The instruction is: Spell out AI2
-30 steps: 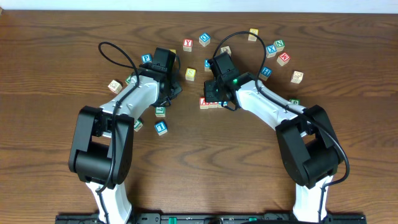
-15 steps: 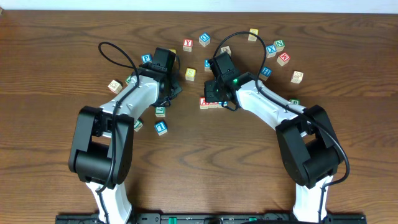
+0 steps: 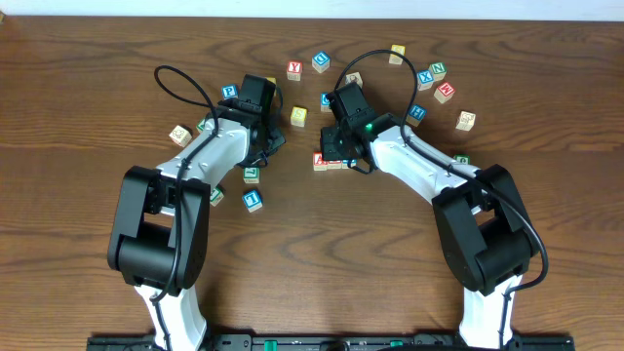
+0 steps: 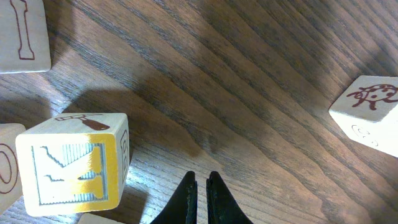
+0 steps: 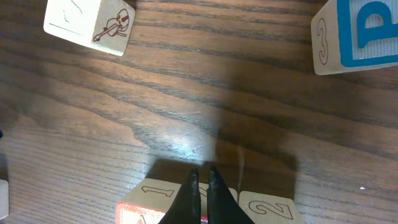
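A red-faced block [image 3: 321,162] and two more blocks [image 3: 337,163] lie side by side near the table's middle. In the right wrist view the red-faced one shows a "1" on its top [image 5: 149,194] and the third block in the row shows a "2" [image 5: 268,210]. My right gripper [image 3: 332,154] [image 5: 203,171] is shut and empty, its tips right over these blocks. A blue "L" block [image 3: 253,199] lies nearer the front. My left gripper [image 3: 269,138] [image 4: 201,180] is shut and empty, low over bare wood beside a yellow "K" block [image 4: 71,163].
Loose letter blocks are scattered at the back: a red Y [image 3: 294,70], a blue P [image 3: 229,93], a yellow one [image 3: 298,116], and a cluster at the right [image 3: 438,78]. A violin block [image 5: 87,22] and a ladybug block [image 4: 370,109] lie close to the grippers.
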### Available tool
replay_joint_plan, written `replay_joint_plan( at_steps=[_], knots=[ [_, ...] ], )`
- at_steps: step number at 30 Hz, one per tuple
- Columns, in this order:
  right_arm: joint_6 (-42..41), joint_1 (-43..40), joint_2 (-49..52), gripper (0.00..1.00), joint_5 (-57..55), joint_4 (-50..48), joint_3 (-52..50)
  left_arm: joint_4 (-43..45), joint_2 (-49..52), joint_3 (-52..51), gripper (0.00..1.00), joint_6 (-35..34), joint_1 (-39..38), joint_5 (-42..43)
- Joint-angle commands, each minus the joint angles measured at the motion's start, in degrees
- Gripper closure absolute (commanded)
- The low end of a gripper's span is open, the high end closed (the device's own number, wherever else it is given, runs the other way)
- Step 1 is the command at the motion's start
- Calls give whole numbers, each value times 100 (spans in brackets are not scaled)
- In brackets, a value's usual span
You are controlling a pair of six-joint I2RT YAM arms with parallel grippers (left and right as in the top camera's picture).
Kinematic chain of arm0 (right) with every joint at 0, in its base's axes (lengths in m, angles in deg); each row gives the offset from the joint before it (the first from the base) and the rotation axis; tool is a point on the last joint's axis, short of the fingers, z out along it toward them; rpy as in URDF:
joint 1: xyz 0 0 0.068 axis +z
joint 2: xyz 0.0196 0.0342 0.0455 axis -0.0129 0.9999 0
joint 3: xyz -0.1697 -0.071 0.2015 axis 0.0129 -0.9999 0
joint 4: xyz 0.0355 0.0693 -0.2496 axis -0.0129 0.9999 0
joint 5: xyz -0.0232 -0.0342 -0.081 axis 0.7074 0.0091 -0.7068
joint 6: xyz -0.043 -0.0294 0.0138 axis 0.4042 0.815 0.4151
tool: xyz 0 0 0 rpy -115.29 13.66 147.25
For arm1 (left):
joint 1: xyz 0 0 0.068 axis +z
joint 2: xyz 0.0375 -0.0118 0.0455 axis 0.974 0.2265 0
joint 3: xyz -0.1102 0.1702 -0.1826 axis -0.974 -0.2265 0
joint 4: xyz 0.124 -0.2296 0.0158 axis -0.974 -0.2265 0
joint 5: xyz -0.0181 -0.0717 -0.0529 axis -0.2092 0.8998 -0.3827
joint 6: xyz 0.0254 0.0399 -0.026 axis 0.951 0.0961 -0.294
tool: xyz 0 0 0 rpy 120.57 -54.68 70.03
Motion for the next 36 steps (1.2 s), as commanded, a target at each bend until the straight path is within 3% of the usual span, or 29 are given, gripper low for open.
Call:
replay_joint_plan(
  at_steps=[1, 25, 36],
  knots=[
    [-83, 24, 52, 99, 33, 20, -9, -17, 33, -81, 92, -11, 13, -92],
    [-57, -2, 52, 98, 66, -136, -9, -15, 33, -81, 92, -11, 13, -92],
    [-61, -422, -26, 95, 50, 76, -7, -17, 33, -81, 93, -9, 13, -92]
  ],
)
